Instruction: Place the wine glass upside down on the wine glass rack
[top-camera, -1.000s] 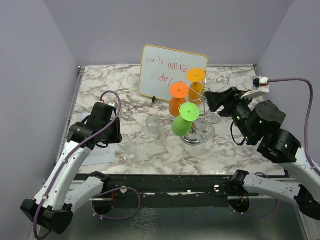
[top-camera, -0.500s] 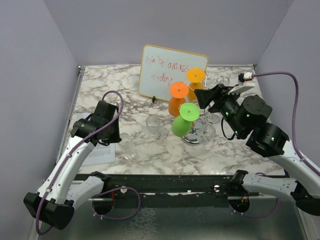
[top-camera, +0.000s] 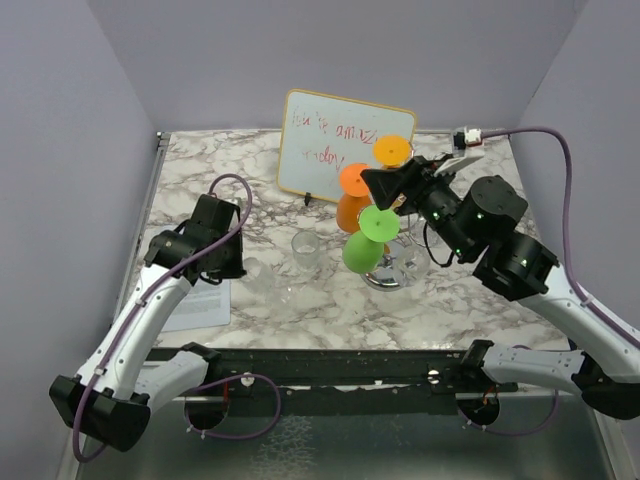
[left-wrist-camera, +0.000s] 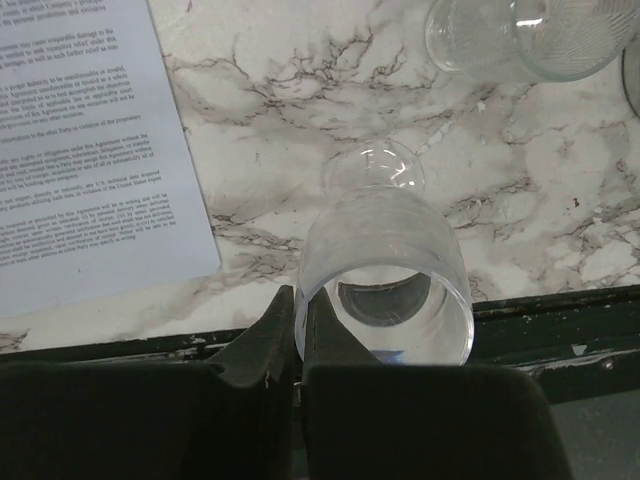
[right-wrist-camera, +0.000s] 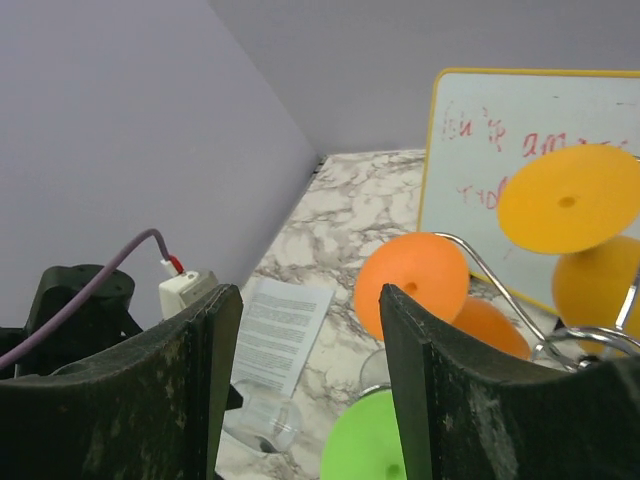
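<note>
The clear wine glass (left-wrist-camera: 385, 290) lies tilted low over the marble, its rim toward the camera and its foot (left-wrist-camera: 375, 165) beyond. My left gripper (left-wrist-camera: 298, 300) is shut on its rim wall, one finger inside and one outside. In the top view the gripper (top-camera: 238, 268) holds the glass (top-camera: 262, 287) at the table's front left. The wine glass rack (top-camera: 398, 262), silver wire on a shiny round base, carries upside-down green (top-camera: 364, 245), orange (top-camera: 355, 195) and yellow-orange (top-camera: 392, 152) glasses. My right gripper (top-camera: 372, 183) is open and empty, just above the orange glass (right-wrist-camera: 410, 290).
A whiteboard (top-camera: 330, 145) with red writing stands behind the rack. A clear tumbler (top-camera: 305, 247) stands left of the rack and shows in the left wrist view (left-wrist-camera: 520, 35). A printed sheet (left-wrist-camera: 80, 150) lies at the front left. A black rail (top-camera: 330, 365) runs along the near edge.
My right arm has swung left and forward, bringing its open gripper from the rack's right side to above the orange glass. My left gripper has shifted slightly back and right with the glass.
</note>
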